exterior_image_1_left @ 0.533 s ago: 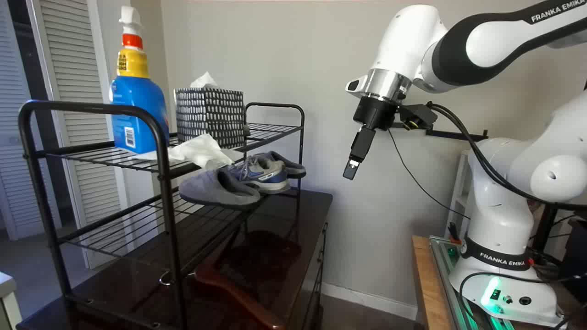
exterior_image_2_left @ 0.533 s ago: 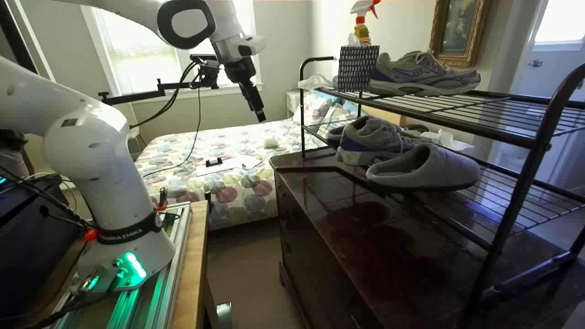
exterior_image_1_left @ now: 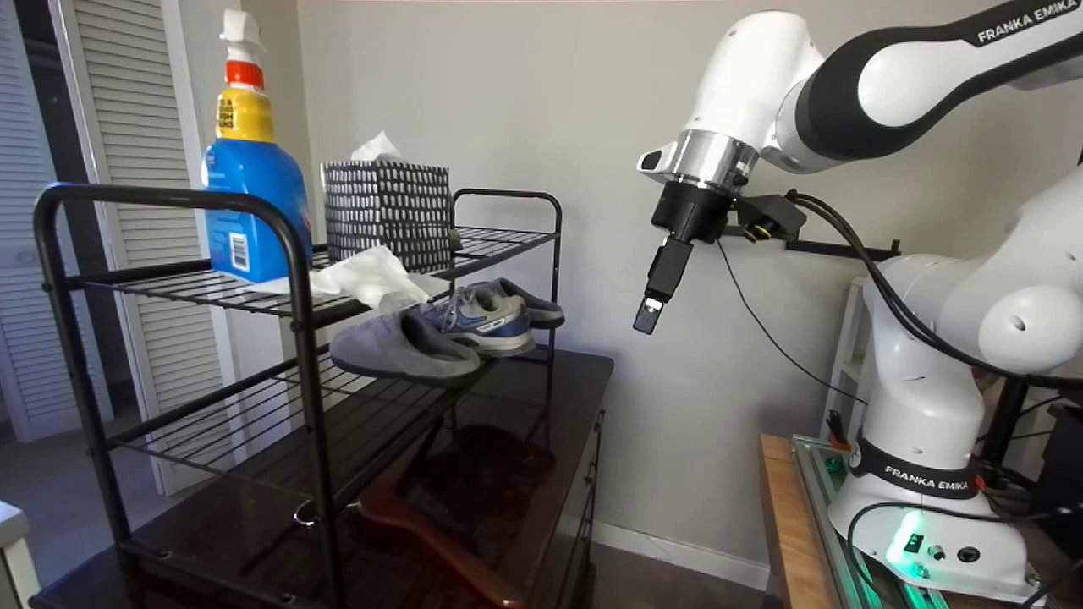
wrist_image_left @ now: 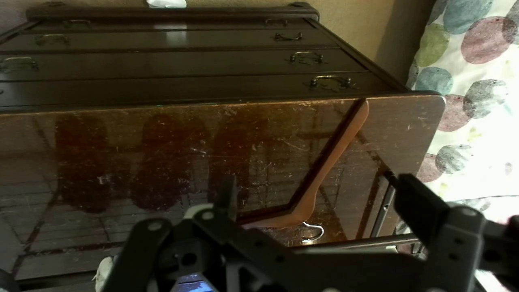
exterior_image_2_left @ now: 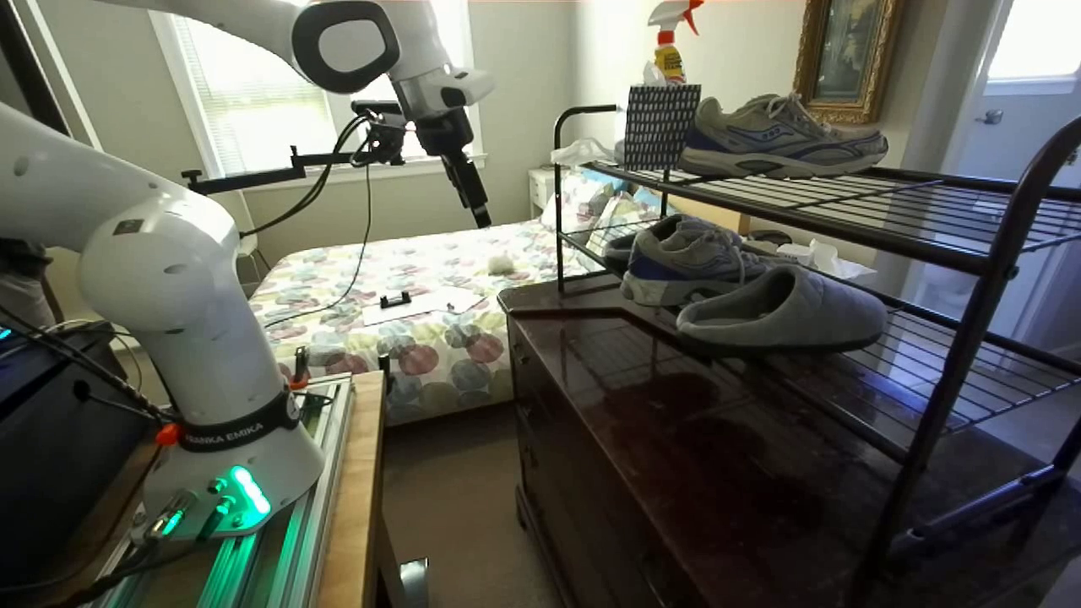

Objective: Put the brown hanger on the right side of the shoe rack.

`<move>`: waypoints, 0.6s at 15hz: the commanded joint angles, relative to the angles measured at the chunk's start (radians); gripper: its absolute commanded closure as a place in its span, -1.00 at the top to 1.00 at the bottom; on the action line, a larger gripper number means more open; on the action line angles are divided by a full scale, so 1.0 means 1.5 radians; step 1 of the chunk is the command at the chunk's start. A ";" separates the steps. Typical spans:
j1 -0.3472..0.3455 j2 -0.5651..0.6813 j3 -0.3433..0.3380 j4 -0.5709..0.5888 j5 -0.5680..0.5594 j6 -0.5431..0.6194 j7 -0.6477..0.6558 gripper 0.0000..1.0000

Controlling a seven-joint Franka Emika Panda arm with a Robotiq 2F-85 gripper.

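The brown hanger (wrist_image_left: 334, 154) lies flat on the glossy dark cabinet in the wrist view, its metal hook (wrist_image_left: 318, 232) pointing toward the rack. In an exterior view the hanger (exterior_image_1_left: 453, 554) shows at the cabinet's near end; in an exterior view it is a thin dark line (exterior_image_2_left: 583, 312) at the far end. The black shoe rack (exterior_image_1_left: 315, 423) stands on the cabinet and also shows in an exterior view (exterior_image_2_left: 958, 363). My gripper (wrist_image_left: 320, 192) is open and empty, its fingers spread wide with the hanger below between them. It hangs in the air beside the rack (exterior_image_1_left: 648, 316), (exterior_image_2_left: 481, 215).
Grey slippers (exterior_image_1_left: 406, 347) and a sneaker (exterior_image_1_left: 486, 321) sit on the middle shelf. A blue spray bottle (exterior_image_1_left: 258, 203), a tissue box (exterior_image_1_left: 389, 211) and a sneaker (exterior_image_2_left: 785, 139) stand on the top shelf. The cabinet edge (wrist_image_left: 202, 104) and a bed (exterior_image_2_left: 422, 338) are nearby.
The gripper has sunk very slightly. Nothing else has visibly moved.
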 commanded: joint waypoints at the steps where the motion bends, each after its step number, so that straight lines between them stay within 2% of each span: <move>1: -0.006 0.036 0.008 0.021 -0.009 -0.004 0.011 1.00; 5: -0.007 0.148 0.024 0.055 0.020 0.077 0.056 1.00; 9: 0.000 0.269 0.046 0.093 0.030 0.195 0.112 1.00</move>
